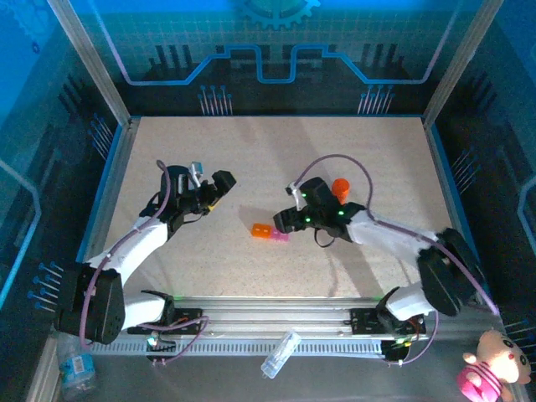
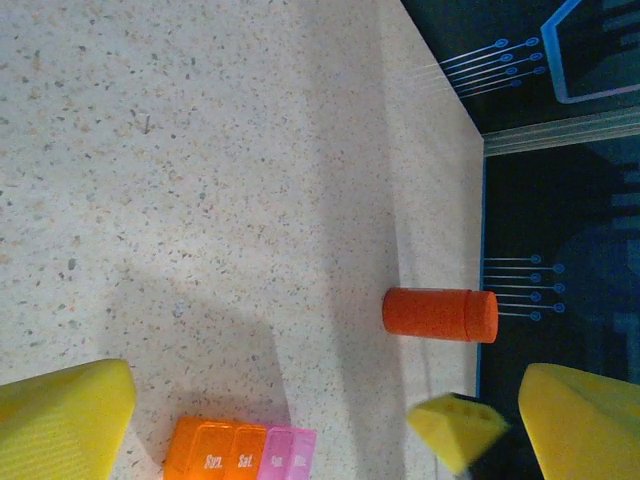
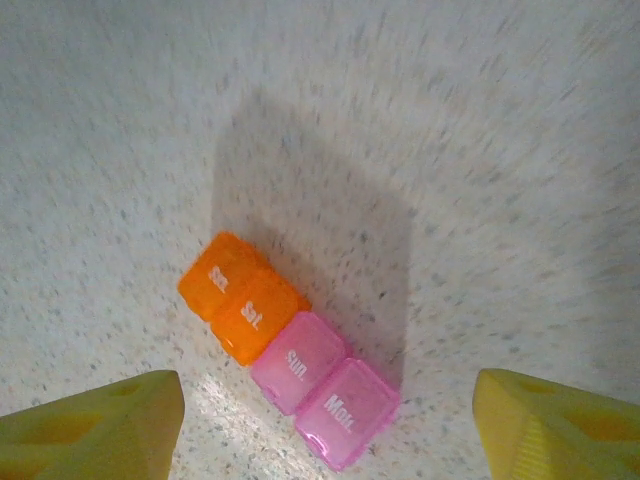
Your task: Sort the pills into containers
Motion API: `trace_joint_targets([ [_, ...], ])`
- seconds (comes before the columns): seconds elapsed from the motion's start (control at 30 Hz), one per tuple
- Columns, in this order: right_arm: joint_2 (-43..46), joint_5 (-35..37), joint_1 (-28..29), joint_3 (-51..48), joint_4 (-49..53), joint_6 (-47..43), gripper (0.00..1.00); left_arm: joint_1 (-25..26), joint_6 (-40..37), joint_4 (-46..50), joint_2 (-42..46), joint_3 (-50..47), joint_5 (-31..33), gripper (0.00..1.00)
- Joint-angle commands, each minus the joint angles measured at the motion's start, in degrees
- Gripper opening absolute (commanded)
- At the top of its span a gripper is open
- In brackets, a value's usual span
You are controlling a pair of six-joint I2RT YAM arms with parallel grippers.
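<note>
Pale, speckled bench, edged in blue and framed by metal posts. Around it, dark wall panels printed with glowing blue circuit lines, the whole room washed in blue light.

Near the middle of that surface, the containers: one short strip of four joined compartments, two orange and two pink, flat on the bench with lids down. From the right wrist, white lettering "Sat.", "Sun." and "Mon." readable on three lids; first orange lid too blurred to read. Soft shadow across the bench just beyond the strip.

Right pincer just to the right of the containers and hovering over them, yellow fingers spread wide on either side of the strip, apart from it and gripping nothing.

Left pincer well to the left of the containers, opened as wide as can be, yellow fingers bare, holding nothing.

Beyond the containers and to their right, an orange bottle, near the right arm.

Well in front of the containers, past the arm bases, a clear vial and a pink plush toy.
</note>
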State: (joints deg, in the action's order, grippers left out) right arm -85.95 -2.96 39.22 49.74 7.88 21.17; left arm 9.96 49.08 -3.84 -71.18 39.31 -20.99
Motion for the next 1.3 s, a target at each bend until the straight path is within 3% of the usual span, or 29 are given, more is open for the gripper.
trace_joint_targets([
  [0.0, -5.7, -7.4, 0.3, 4.1, -1.7, 1.6, 0.77, -0.5, -1.5, 1.7, 0.5, 0.0, 0.2, 0.99],
  [0.17, -13.5, -9.6, 0.3, 6.4, -3.9, 2.9, 0.78, -0.6, -2.4, 2.6, 0.5, 0.1, 0.1, 0.99],
  [0.37, -16.3, -11.1, 0.4, 6.9, -4.5, 4.1, 0.77, -0.6, -2.6, 2.4, 0.6, -0.2, 0.0, 0.99],
  [0.87, -10.4, -15.5, 4.1, 1.0, -6.6, 8.3, 0.76, -0.8, -2.8, 2.2, 0.0, 1.0, -0.4, 0.99],
  [1.03, -7.0, -8.7, 4.9, -2.0, -4.9, 7.0, 0.78, -0.8, -2.9, 2.3, -0.1, 1.1, -0.3, 0.99],
  [1.27, -6.3, 1.7, 9.1, -0.6, 0.1, -2.1, 0.80, -1.5, -3.4, 2.7, 0.3, 0.5, -0.2, 0.99],
])
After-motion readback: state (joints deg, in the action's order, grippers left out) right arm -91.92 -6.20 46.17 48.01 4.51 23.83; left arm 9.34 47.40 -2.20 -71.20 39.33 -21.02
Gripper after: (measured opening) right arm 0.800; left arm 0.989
